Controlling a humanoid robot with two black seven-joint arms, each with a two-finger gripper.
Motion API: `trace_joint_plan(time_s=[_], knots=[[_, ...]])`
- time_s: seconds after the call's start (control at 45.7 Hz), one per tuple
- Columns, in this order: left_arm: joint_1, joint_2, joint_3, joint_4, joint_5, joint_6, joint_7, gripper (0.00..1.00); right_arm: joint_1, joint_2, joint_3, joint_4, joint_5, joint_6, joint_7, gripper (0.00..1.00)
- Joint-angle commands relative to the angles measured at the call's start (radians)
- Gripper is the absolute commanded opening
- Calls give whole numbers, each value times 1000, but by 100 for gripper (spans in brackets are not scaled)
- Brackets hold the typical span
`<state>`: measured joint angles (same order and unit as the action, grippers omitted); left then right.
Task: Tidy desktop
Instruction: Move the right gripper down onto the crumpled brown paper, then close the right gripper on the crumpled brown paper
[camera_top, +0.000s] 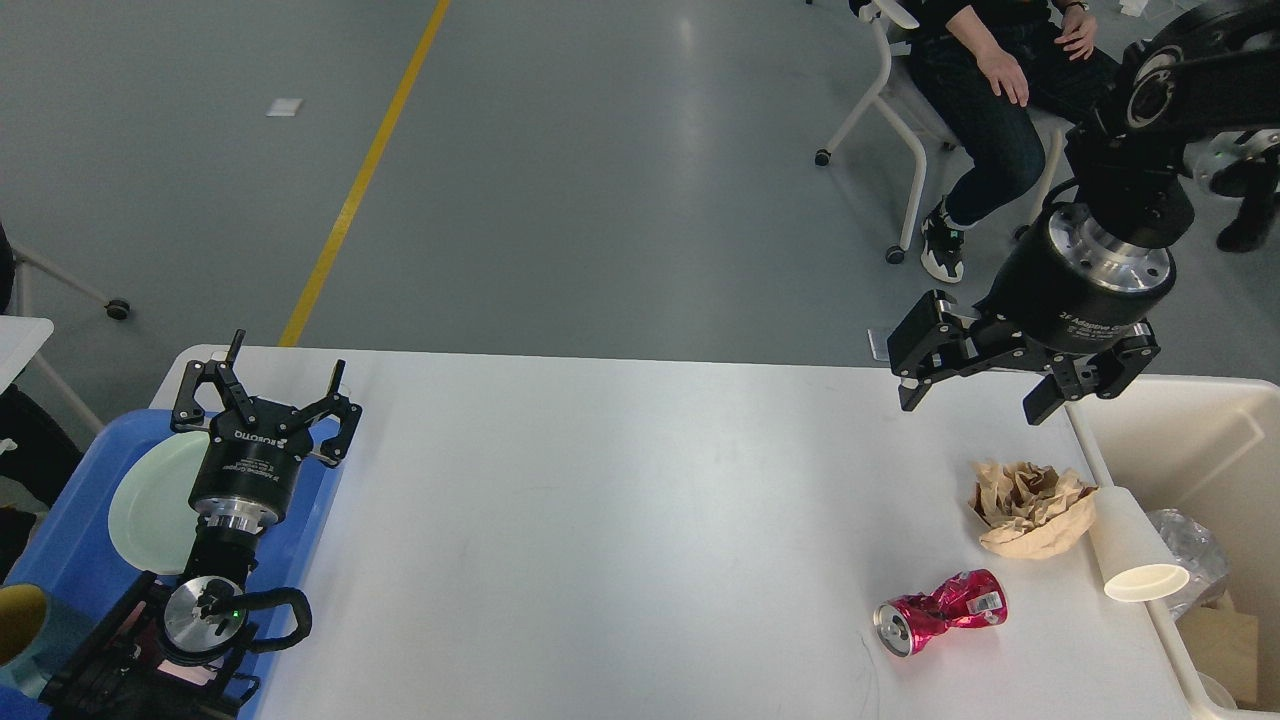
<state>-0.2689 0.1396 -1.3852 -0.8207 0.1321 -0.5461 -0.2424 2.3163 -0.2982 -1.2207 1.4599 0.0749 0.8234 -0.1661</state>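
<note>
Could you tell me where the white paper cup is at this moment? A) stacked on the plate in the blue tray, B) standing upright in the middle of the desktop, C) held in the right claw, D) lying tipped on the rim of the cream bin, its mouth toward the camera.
D: the white paper cup lies on its side across the near rim of the cream bin, beside the crumpled brown paper; the right claw hangs open above, holding nothing.

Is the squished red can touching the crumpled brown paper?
Apart. In the head view a strip of bare white desktop shows between the red can and the brown paper.
</note>
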Motion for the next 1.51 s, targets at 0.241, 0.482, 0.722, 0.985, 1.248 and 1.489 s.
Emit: trace_joint_plan(time_s=[0.241,0.482,0.722,0.985,1.248,1.489], knots=[[0,0,0,0,0,0,0,96,-395,-87,3,-208,22,-118,-1,100],[0,0,0,0,0,0,0,96,-761,-105,10,-467,315,-294,0,100],[-1,0,0,0,0,0,0,96,-1012,-104,176,-616,373,-495,-1,100],[0,0,0,0,0,0,0,96,-1137,-96,236,-768,487,-592,-1,100],[-1,0,0,0,0,0,0,96,-1177,-99,239,-774,494,-658,-3,100],[0,0,0,0,0,0,0,96,-1245,-87,315,-866,497,-708,-3,98]])
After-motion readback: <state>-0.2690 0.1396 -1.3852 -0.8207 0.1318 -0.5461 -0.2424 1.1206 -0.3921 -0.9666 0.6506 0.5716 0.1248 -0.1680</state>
